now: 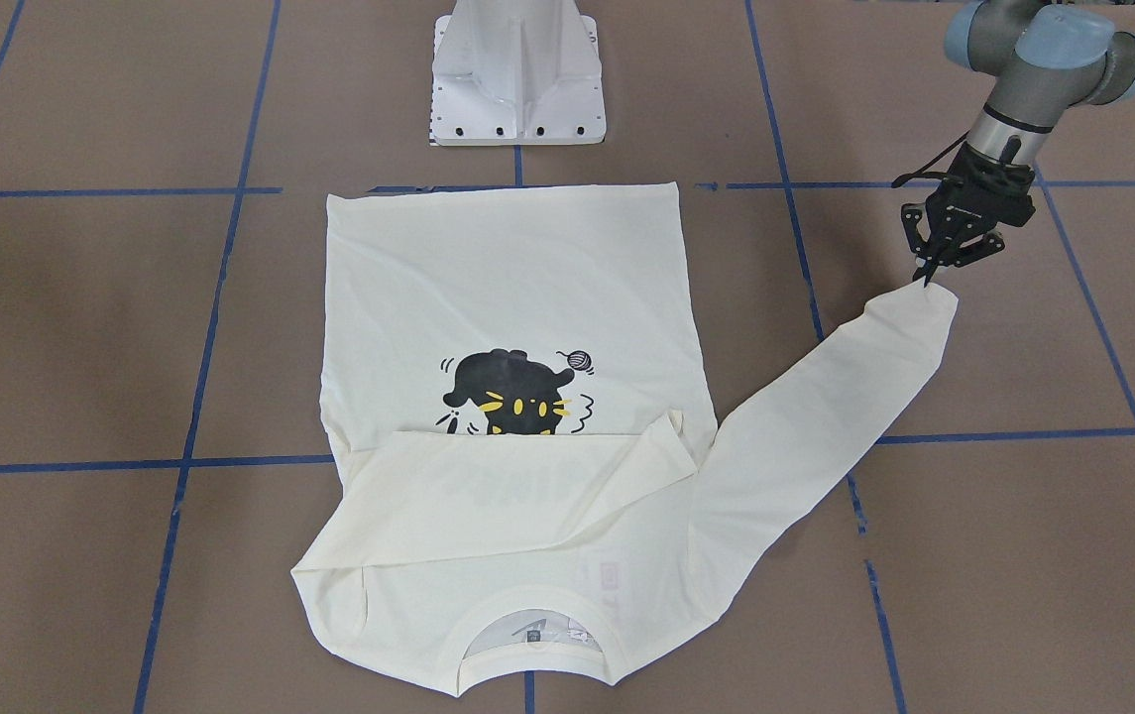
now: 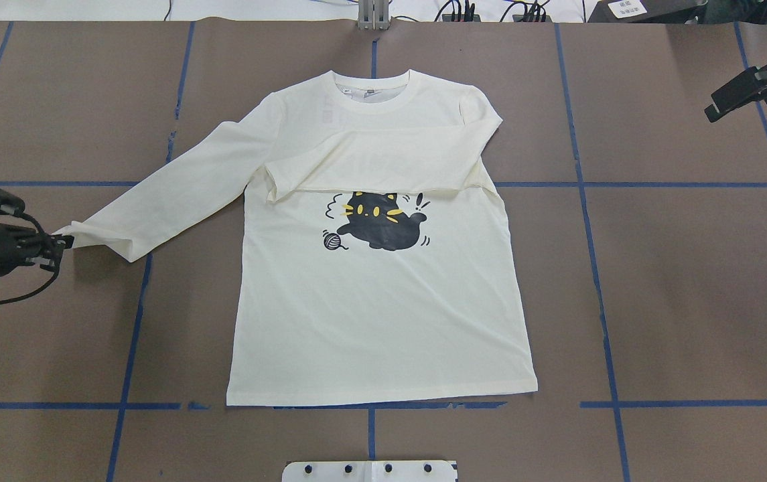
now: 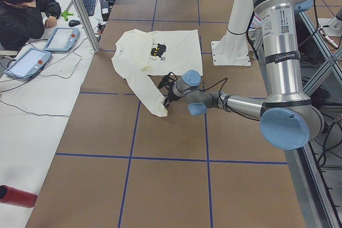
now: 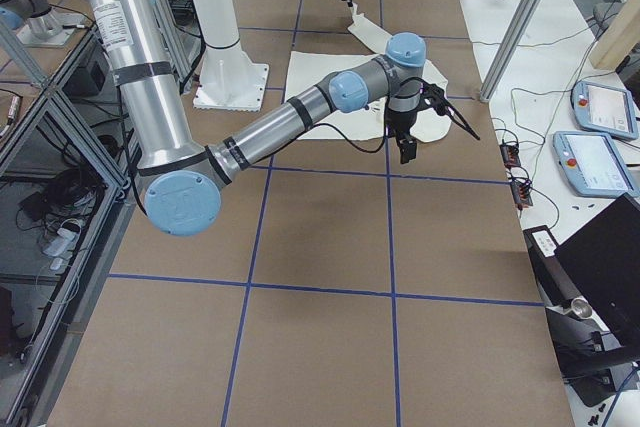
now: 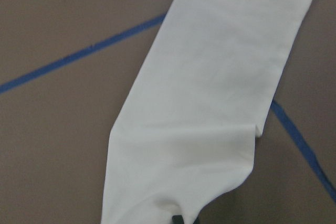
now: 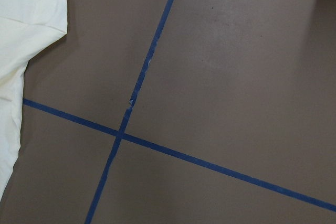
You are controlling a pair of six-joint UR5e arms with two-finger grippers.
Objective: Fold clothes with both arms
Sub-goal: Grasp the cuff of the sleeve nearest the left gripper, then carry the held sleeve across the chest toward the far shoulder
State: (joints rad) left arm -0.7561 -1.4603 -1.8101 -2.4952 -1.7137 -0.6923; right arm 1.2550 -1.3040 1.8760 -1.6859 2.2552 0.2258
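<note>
T-shirt [image 2: 383, 314] lies flat on the table [image 2: 658, 301], cat print [image 2: 380, 224] up (other sleeve [image 2: 370, 157] already across the chest). The left gripper [image 2: 61, 242] is clamped on the cuff [image 2: 85, 231] of the spread sleeve [image 2: 175, 181]. Best to lift low and sweep across without dragging the body. The right gripper [image 2: 748, 87] sits aside, opening unclear.

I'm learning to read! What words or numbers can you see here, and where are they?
Nothing here can be read.
Neck label of the T-shirt: too small.
Faint lettering through the folded sleeve: unreadable.
Sticker on the left arm: blurred.
White label at the overhead view's top: blurred.
</note>
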